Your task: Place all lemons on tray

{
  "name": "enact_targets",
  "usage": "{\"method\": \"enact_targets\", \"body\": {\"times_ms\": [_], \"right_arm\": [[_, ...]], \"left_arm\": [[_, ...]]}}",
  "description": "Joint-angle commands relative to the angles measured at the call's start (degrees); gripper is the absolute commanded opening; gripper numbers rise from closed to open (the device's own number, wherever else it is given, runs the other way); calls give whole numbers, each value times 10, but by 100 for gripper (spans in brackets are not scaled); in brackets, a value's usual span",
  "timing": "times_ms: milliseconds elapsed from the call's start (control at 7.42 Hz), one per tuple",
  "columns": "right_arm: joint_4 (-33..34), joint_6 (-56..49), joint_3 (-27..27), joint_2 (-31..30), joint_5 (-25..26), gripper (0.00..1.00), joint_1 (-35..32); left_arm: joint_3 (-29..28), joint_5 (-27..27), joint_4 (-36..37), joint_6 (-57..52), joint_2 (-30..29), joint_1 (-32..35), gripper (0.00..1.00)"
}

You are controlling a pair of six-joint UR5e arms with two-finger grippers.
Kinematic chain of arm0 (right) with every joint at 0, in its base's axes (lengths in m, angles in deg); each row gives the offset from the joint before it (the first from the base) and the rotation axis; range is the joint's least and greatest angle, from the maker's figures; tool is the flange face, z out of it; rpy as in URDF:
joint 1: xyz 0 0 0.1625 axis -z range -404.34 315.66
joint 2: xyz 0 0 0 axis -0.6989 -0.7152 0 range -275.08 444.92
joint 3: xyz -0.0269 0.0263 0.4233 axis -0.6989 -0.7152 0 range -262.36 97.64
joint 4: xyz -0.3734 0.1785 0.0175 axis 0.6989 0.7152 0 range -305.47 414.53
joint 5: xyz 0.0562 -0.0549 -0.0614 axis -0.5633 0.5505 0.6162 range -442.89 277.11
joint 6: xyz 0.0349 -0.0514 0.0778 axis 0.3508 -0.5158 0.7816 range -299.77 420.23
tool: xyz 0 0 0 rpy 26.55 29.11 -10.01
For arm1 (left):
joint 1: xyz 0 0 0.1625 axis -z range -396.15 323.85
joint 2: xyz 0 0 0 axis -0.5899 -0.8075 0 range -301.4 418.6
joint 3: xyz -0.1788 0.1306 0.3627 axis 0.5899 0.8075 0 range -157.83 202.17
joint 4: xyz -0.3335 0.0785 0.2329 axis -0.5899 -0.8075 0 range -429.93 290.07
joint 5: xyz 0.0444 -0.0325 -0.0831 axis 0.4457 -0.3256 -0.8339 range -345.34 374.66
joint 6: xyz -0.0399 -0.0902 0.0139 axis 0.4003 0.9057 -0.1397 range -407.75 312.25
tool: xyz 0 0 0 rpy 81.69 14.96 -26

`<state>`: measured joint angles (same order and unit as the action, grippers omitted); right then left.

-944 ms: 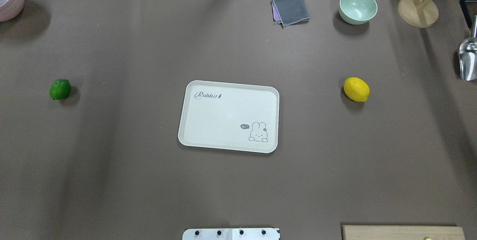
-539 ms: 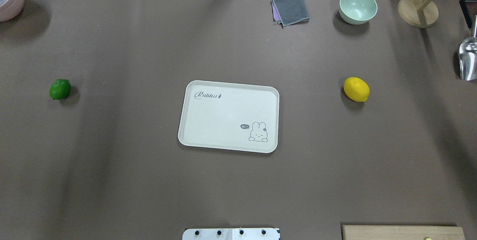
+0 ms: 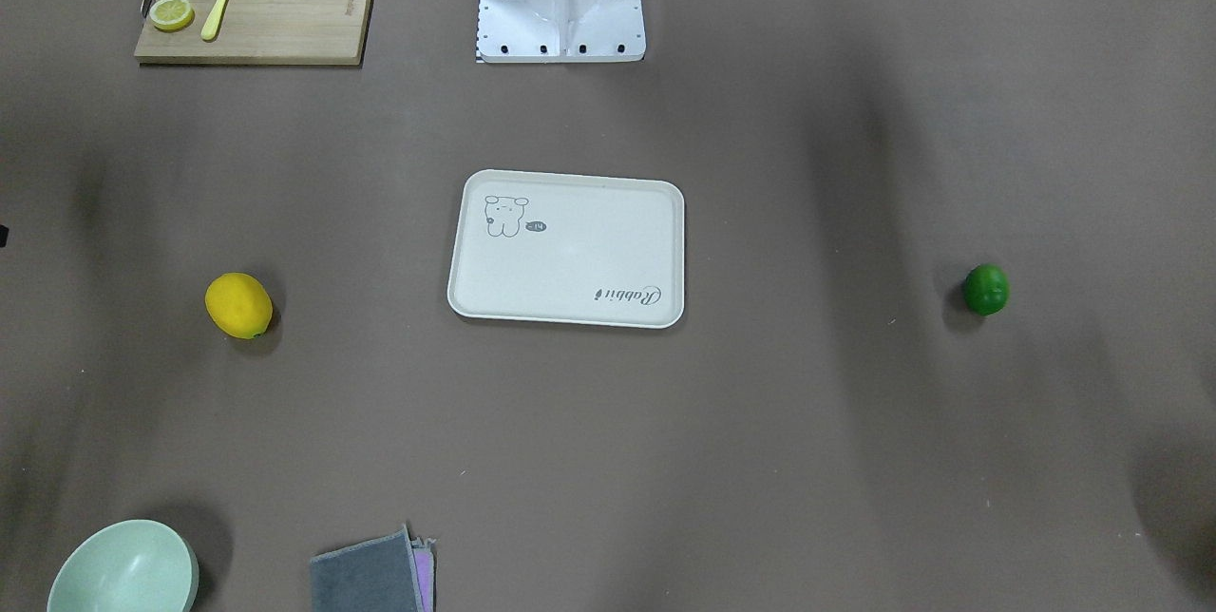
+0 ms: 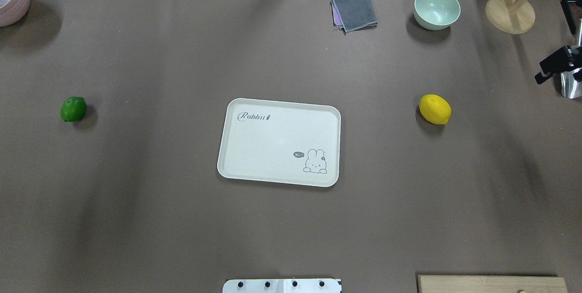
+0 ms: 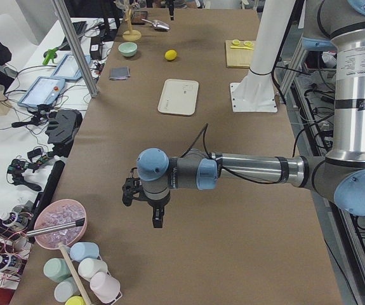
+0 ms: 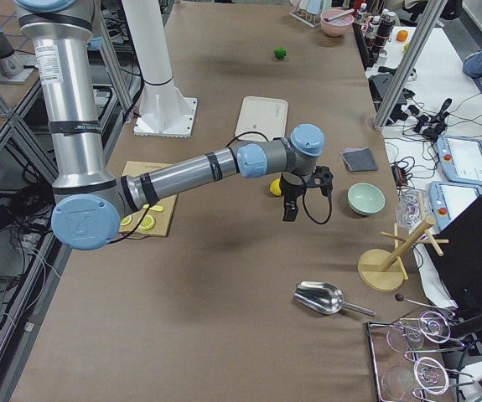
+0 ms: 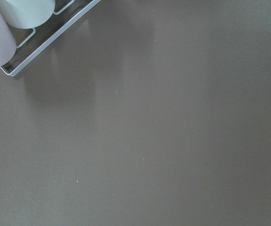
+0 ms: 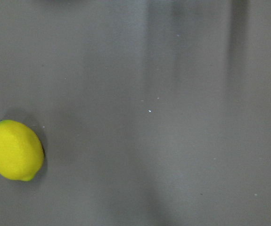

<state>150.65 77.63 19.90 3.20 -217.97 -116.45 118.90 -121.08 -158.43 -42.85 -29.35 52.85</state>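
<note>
Offset: I am holding my right gripper [image 4: 545, 72], jaw state not readable, outboard of the bright yellow oval lemon [image 4: 435, 109], which is lying between it and the off-white rectangular tray [image 4: 273, 138], long axis diagonal; the glossy green lemon [image 4: 73, 108] is sitting well apart on my left side.

Bare desk [image 4: 159, 202] surrounds yellow lemon [image 4: 435, 109] and green lemon [image 4: 73, 108]; tray [image 4: 273, 143] sits between them, well apart from both.

Off-white tray [image 4: 273, 147] lying flat, yellow lemon [image 4: 435, 109] well right, green lemon [image 4: 73, 108] well left
</note>
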Motion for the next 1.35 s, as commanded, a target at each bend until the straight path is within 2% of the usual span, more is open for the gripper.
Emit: {"method": "enact_targets", "body": {"times_ms": [0, 135, 270, 404, 539, 674, 809, 1079, 1213], "right_arm": [[3, 4, -12, 39, 4, 100, 57], [1, 4, -34, 63, 3, 100, 81], [0, 4, -56, 91, 3, 100, 100], [-1, 4, -67, 103, 2, 100, 118], [-12, 4, -79, 111, 3, 100, 128], [-29, 4, -91, 118, 3, 100, 143], [-33, 4, -100, 120, 3, 100, 155], [-34, 0, -110, 120, 7, 100, 168], [-36, -3, -120, 125, 10, 100, 168]], "left_arm": [[0, -1, -3, 132, -71, -94, 97], [-12, 3, -3, 162, -105, -150, 97], [-37, 46, -12, 185, -154, -203, 97], [-79, 63, -19, 191, -198, -235, 97], [-122, 66, -80, 191, -205, -263, 97], [-186, 65, -177, 188, -201, -269, 97], [-210, 65, -219, 192, -200, -269, 97], [-214, 62, -218, 193, -203, -270, 97], [-206, 59, -194, 193, -209, -270, 97]]}}
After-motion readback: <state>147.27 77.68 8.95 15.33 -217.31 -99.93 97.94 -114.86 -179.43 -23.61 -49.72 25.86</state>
